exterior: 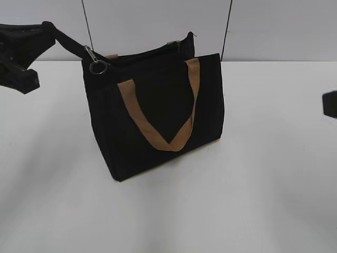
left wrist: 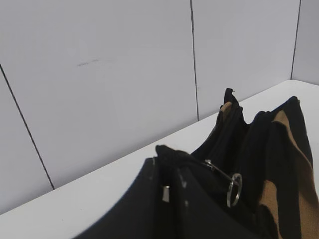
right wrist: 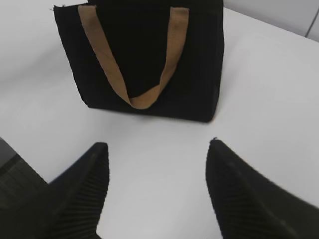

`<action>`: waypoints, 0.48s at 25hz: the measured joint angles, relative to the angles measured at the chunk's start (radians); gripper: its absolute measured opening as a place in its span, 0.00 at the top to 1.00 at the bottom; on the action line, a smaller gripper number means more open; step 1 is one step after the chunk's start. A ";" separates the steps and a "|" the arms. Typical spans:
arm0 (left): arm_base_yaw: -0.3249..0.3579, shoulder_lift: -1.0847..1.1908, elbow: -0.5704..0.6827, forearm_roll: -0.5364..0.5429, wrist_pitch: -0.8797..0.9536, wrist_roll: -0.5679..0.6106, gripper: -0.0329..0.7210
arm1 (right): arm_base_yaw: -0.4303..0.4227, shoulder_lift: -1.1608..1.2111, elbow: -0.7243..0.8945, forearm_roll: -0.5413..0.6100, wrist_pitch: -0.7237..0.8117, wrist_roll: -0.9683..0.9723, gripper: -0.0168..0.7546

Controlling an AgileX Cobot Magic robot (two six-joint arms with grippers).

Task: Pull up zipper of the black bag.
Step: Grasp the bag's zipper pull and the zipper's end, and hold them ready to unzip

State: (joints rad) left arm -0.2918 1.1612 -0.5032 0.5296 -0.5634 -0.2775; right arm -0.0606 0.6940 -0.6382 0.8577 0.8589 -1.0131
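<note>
One black bag [exterior: 158,121] on white table [exterior: 263,200] — pale, seemingly panelled wall [left wrist: 99,74] behind

This looks like a robot test bench in a lab, not a home or a shop. A plain white table [exterior: 274,184] runs back to a wall of pale grey panels [left wrist: 99,74] split by thin dark seams, with nothing domestic on show. One black bag [exterior: 158,116] stands alone on the surface like a staged test piece, and black robot hardware reaches in from the left edge [exterior: 21,52] and the right edge [exterior: 330,104].
</note>
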 joint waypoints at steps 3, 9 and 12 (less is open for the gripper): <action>0.000 0.026 0.000 -0.001 -0.040 0.000 0.93 | 0.020 0.113 -0.033 0.107 -0.021 -0.117 0.37; 0.000 0.075 -0.001 -0.059 -0.116 0.000 0.93 | 0.205 0.342 -0.118 0.193 -0.155 -0.217 0.37; 0.000 0.112 -0.001 -0.086 -0.159 0.000 0.93 | 0.331 0.459 -0.172 0.199 -0.238 -0.230 0.37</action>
State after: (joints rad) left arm -0.2918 1.2733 -0.5041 0.4440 -0.7219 -0.2775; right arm 0.2702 1.1532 -0.8098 1.0565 0.6207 -1.2430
